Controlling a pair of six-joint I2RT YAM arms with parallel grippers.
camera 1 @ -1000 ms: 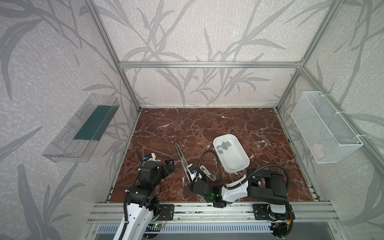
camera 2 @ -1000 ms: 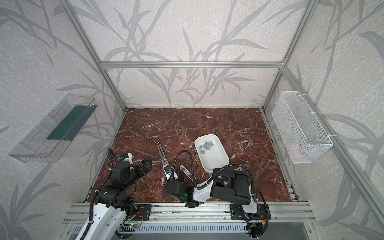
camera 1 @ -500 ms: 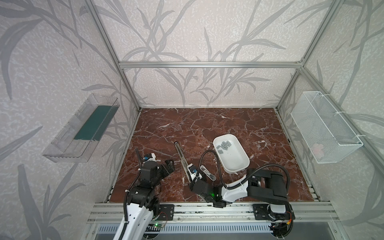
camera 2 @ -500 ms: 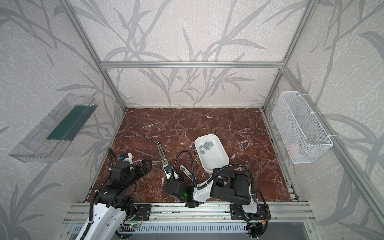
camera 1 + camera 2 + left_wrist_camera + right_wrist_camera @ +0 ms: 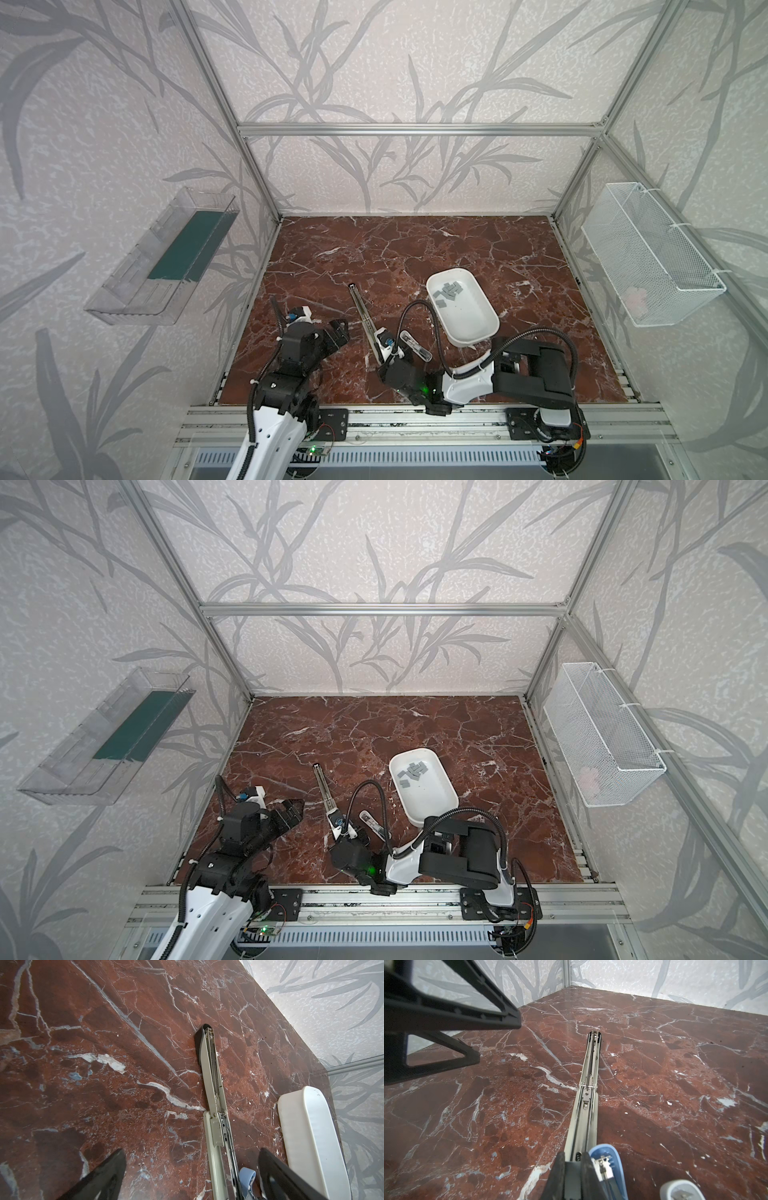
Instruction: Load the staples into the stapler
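- The stapler point(image 5: 363, 309) lies opened flat at lower centre in a top view, with no strip visible in its channel.
- The right gripper point(image 5: 573, 1160) is pinched tight on a strip of staples at its near end.
- The left gripper point(image 5: 339, 330), at lower left, gapes wide and holds nothing.
- The other staples point(image 5: 448, 291) sit in the white tray point(image 5: 473, 328), right of centre, and loading appears under way.

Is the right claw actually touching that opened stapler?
Hard to tell: in the right wrist view the right gripper is clamped on a strip of staples, held over the stapler's channel.
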